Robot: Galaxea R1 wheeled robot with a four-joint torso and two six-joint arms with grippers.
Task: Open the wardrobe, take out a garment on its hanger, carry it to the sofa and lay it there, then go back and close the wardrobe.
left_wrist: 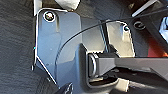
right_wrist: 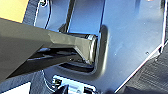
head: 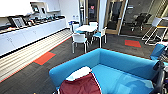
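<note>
The dark maroon varsity jacket w/ white sleeves (head: 81, 83) lies draped over the near-left arm of the big bright blue upholstered sofa (head: 120, 67), prob. so the seat carries its weight. Can't tell if my fingers are open, shut or holding anything. Seat to the right is bare. Dark carpet floor (head: 62, 52) runs open on the left toward the white chairs (head: 79, 40) further back.

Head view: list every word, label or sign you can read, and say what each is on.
None can be read.
Red sign on the far door: too blurred.
Framed picture on the counter: no text can be made out.
Garment on the sofa: no lettering visible.
</note>
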